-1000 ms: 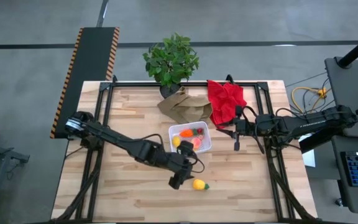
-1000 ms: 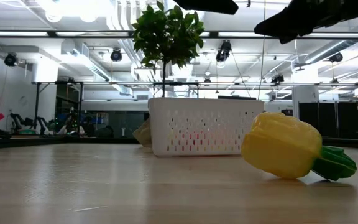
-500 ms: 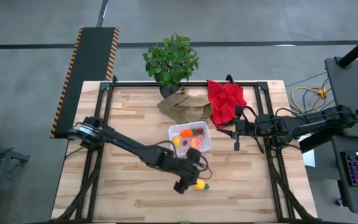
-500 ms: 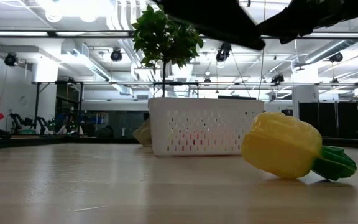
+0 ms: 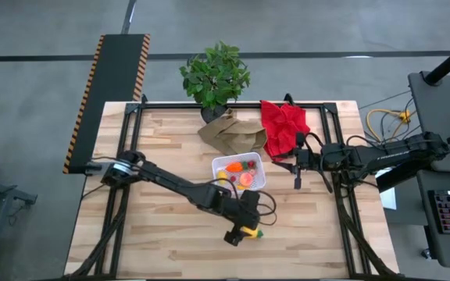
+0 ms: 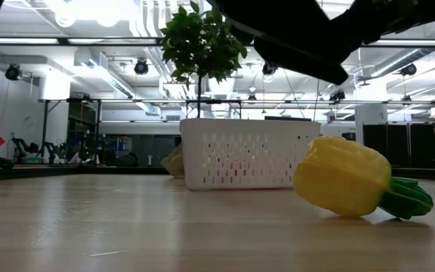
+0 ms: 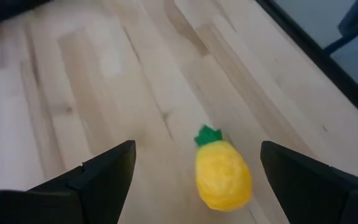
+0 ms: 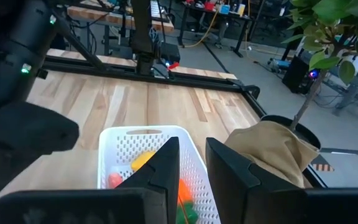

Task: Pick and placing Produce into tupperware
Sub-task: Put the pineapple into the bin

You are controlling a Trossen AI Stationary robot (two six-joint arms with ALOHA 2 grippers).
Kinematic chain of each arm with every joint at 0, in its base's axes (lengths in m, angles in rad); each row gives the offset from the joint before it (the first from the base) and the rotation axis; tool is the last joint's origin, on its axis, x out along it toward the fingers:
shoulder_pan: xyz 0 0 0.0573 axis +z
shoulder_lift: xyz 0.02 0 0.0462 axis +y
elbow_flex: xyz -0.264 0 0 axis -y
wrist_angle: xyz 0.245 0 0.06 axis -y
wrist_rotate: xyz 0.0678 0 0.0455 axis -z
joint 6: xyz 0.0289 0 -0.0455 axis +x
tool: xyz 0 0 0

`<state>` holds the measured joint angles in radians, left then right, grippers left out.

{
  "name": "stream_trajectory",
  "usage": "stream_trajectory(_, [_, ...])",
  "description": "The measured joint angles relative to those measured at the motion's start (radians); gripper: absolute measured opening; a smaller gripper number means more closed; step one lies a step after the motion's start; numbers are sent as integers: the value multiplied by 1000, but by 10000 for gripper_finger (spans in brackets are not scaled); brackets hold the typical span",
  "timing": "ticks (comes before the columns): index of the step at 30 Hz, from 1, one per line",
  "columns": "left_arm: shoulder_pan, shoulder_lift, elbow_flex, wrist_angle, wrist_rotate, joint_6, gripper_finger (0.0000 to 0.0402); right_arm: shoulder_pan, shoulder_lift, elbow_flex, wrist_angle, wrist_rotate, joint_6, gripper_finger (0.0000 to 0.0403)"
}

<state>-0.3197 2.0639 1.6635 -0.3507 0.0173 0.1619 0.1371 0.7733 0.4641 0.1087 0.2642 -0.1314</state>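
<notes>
One piece of produce, a yellow toy fruit (image 5: 251, 231) with a green tip, lies on its side on the wood near the table's near edge. In the low view the fruit (image 6: 342, 175) rests on the tabletop. My left gripper (image 5: 239, 234) hovers over it, open. In the left wrist view the fruit (image 7: 224, 176) sits between the two spread fingers, touching neither. The white tupperware (image 5: 239, 173) stands mid-table with several orange, red, yellow and pink pieces inside. My right gripper (image 5: 297, 181) waits to the right of the tupperware, slightly open.
A potted plant (image 5: 216, 74), a crumpled brown paper bag (image 5: 231, 131) and a red cloth (image 5: 283, 125) sit along the far edge behind the tupperware. Bare wood lies to the left of the tupperware and along the near edge.
My left arm has reached toward the table's right and near edges, bringing its gripper from beside the yellow fruit to over it. The fruit has not moved.
</notes>
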Motion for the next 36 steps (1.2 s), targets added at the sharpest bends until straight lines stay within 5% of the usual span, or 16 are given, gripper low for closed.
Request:
stream_trajectory(11, [-9,0,1,-12,0,-201,329,0,0,0,1,0,26,70])
stream_trajectory(36, [-47,177,125,-103,-103,-287,329,0,1,0,-2,-1,27,70])
